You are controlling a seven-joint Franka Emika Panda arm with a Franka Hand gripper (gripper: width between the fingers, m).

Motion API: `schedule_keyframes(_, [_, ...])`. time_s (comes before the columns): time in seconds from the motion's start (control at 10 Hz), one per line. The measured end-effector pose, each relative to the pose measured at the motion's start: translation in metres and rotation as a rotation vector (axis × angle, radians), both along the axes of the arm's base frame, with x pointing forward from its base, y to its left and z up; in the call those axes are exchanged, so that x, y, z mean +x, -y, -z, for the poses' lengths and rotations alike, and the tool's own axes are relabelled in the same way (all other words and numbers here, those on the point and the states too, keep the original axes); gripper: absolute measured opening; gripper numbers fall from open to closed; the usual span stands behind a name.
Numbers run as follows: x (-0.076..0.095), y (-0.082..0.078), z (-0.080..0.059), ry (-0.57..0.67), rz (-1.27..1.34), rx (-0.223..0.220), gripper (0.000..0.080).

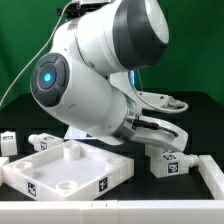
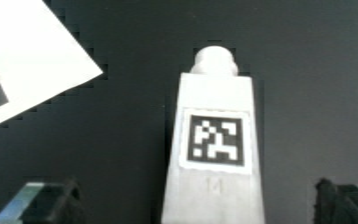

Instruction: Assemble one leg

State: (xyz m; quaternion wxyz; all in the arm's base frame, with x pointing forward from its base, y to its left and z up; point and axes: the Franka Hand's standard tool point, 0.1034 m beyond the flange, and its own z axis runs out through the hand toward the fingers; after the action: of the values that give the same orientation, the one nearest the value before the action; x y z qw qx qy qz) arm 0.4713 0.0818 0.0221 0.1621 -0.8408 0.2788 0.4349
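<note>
A: Starting at the exterior view's left, farthest from the gripper (image 2: 195, 198)?
B: A spare leg (image 1: 8, 141) by the frame edge, then a second spare leg (image 1: 46, 140), both flat on the black table (image 2: 105, 150), both well apart from the gripper.
A: And nearer in?
B: The white square panel (image 1: 95, 166) with round recesses, flat on the table, near the gripper yet not touching it. Above it the bulk of the white arm (image 1: 100, 70), bent low.
A: Under the tool itself?
B: The leg (image 1: 160, 158), lying on its side just below the gripper, tag (image 1: 170, 168) facing the camera. Apart from the panel, close to its corner.
A: Grip state?
B: Spread wide. In the wrist view, one dark fingertip (image 2: 44, 198) at each side, with the leg (image 2: 217, 140) running lengthwise down the middle between them. Clear black gaps on both flanks; no contact with either fingertip. Holding nothing.
A: Detail on the leg?
B: Square black-and-white tag on the upper face, rounded nub (image 2: 217, 60) at the end pointing away from the gripper.
A: Anything else nearby?
B: A white corner (image 2: 25, 70) with part of a tag, ahead of one fingertip, apart from the leg; panel or not, cannot tell. Past the gripper toward the exterior view's right, a white edge (image 1: 208, 178) cut by the frame, too little shown to name.
</note>
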Motion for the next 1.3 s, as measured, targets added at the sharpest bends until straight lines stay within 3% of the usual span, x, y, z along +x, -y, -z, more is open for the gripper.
schedule_keyframes(0.3, [-0.003, -0.002, 0.006, 0.005, -0.002, -0.009, 0.0650])
schedule_keyframes(0.5, [-0.003, -0.003, 0.010, 0.012, -0.001, -0.015, 0.0379])
schedule_keyframes(0.6, [-0.003, -0.003, 0.010, 0.011, -0.001, -0.015, 0.0379])
schedule_keyframes(0.7, [-0.003, -0.003, 0.010, 0.011, -0.001, -0.015, 0.0281])
schedule_keyframes(0.9, [-0.002, -0.001, 0.009, 0.012, -0.002, -0.012, 0.0281])
schedule_keyframes(1.0, [0.000, 0.005, 0.004, 0.017, 0.001, -0.004, 0.0281])
schedule_keyframes(1.3, [0.019, 0.035, -0.043, 0.008, -0.013, 0.054, 0.0281])
